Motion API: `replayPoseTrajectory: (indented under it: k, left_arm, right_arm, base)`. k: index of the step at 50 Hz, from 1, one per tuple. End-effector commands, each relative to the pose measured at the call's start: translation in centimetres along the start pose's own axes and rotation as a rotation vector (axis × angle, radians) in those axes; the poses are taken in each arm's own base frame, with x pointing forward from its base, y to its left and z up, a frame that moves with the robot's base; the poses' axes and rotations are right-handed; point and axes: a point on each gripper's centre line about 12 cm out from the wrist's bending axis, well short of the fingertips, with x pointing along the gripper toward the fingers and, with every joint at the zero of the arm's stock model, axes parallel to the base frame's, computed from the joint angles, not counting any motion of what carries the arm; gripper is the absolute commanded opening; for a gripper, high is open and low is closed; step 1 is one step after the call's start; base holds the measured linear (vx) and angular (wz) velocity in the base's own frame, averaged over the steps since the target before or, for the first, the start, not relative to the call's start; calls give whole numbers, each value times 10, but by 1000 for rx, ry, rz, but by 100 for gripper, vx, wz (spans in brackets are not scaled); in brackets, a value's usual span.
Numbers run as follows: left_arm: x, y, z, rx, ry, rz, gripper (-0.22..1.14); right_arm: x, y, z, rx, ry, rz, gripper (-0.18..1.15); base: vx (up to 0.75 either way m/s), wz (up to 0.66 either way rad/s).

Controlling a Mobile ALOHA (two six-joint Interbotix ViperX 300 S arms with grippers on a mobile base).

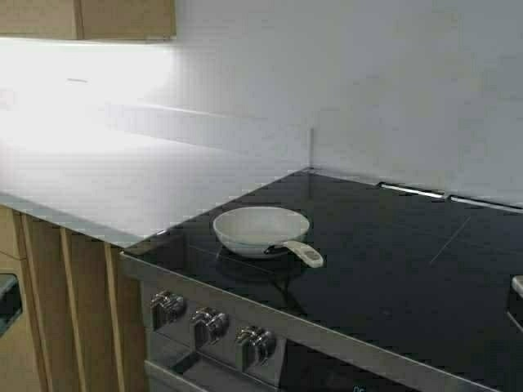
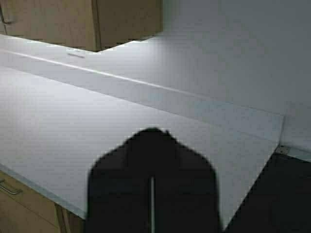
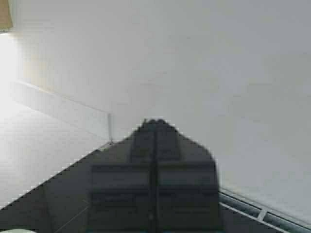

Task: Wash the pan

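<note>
- On the hob, front-left zone: the pan sits flat, bowl up, looks empty, handle pointing to about 4 o'clock, toward the front edge.
- Counter lies at 9 to 10 o'clock from the pan, with wall behind and a cupboard at the far upper left.
- Knobs sit in a row on the stove front, at about 7 o'clock from the pan.
- Left gripper: jaws pressed together, only a thin seam between them, holding nothing. It hangs above the counter, well apart from the pan.
- Right gripper: likewise closed tight on nothing, raised over the hob and facing the wall.
- Only a bit of each arm shows in the high view, at the left and right edges; nothing touches the pan.
- Risk, my reading: the handle is short and stubby, so a pinch off its centre could let the pan swing or tip when lifted.
- Risk: the glass looks slick; a sideways nudge from closed jaws would probably skate the pan toward the front edge, which is near.
- Risk: both sets of jaws must open before any grasp; coming down closed would only push the pan.
- Risk: a low reach could brush the knobs.
- Hidden: no sink or tap in any view, so where washing happens is unknown; the base would likely have to drive.
- Cut off: the hob's right side, with a bit of the right arm at 3 o'clock at the frame edge.
- Hard to tell: whether the pan holds residue; its inside reads plain cream.
</note>
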Motion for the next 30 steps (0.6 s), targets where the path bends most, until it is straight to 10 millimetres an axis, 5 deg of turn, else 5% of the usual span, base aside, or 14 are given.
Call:
replayPoseTrajectory:
  k: [1, 6, 14, 30]
  left_arm:
    - [0, 2, 1, -33, 0, 8, -1]
    - [2, -2, 2, -67, 4, -13, 33]
    - [7, -18, -6, -148, 48, -85, 105]
    - [16, -62, -56, -454, 207, -242, 101]
  right_arm:
    - [1, 2, -5, 4, 14, 9, 5]
    - [0, 2, -5, 2, 12, 9, 8]
    - [0, 2, -5, 1, 12, 9, 6]
    - [-1, 2, -8, 2, 21, 9, 6]
  base:
    - [0, 0]
    - [0, 0]
    - [0, 0]
    - [0, 0]
